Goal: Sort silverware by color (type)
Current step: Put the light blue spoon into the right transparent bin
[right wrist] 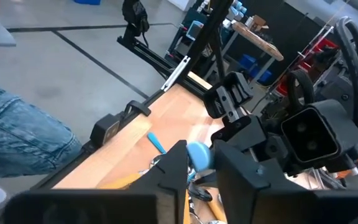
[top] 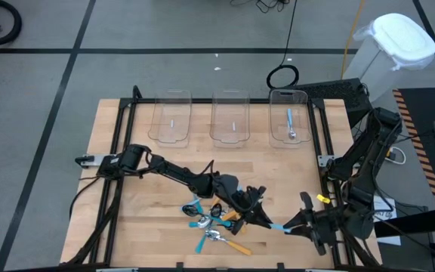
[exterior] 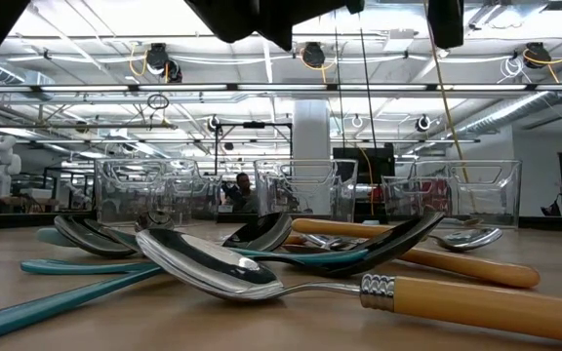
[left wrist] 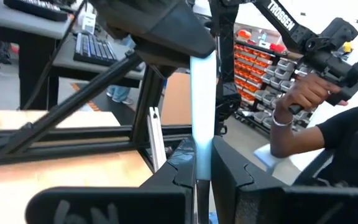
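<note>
A pile of spoons (top: 216, 225) lies near the table's near edge: teal handles with black bowls (exterior: 261, 232) and orange handles with silver bowls (exterior: 213, 268). One light-blue spoon (top: 279, 225) is held in the air just right of the pile, between my two grippers. My left gripper (top: 261, 215) comes from the left and is shut on it. My right gripper (top: 293, 224) meets it from the right and is closing on its other end. Another light-blue spoon (top: 290, 125) lies in the rightmost clear bin. My left gripper pinches the light-blue spoon's handle (left wrist: 202, 140) between its two fingers, and the handle runs straight out past the fingertips toward the other gripper. The spoon is lifted clear of the table. My right gripper has the rounded free end of the handle (right wrist: 199, 155) between its two fingers, coming level from the table's right, along the handle.
Three clear bins (top: 229, 117) stand in a row at the far side; the left and middle ones hold no spoon. A black frame edges the table left and right. A person's hand (left wrist: 303, 93) and jeans (right wrist: 17, 143) show beyond the table.
</note>
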Robot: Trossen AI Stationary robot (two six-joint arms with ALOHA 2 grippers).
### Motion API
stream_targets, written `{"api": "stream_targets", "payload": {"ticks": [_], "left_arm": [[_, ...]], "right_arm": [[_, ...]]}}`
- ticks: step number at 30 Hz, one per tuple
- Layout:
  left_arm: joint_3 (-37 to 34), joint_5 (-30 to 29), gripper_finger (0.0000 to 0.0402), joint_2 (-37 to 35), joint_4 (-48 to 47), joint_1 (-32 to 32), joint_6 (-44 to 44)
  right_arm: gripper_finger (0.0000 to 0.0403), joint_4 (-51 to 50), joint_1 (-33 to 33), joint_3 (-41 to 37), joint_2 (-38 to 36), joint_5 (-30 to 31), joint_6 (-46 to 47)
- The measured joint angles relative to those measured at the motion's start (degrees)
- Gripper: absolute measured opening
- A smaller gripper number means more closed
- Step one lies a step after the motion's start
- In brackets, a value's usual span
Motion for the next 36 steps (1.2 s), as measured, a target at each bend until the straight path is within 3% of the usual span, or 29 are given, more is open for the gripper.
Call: {"api": "stream_targets", "payload": {"ticks": [8, 13, 22, 36], "left_arm": [[-0.02, -0.01, 0.0028, 0.07, -1.90, -0.02, 0.94], [0.00, -2.85, 0.0078, 0.04, -2.14, -0.13, 1.50], [0.09, -13.39, 0.0156, -0.07, -4.31, -0.55, 4.43], [0.09, -20.43, 0.0168, -0.07, -5.13, -0.52, 6.93]], "right_arm": [[0.0041, -0.02, -1.38, 0.00, 0.45, -0.50, 0.33], [0.0038, -0.14, -1.45, -0.04, 0.52, -0.06, 1.27], [0.0035, -0.54, -1.41, -0.11, 0.16, 4.46, 4.90], [0.0034, -3.50, -1.38, -0.10, -1.78, 12.42, 13.23]]}}
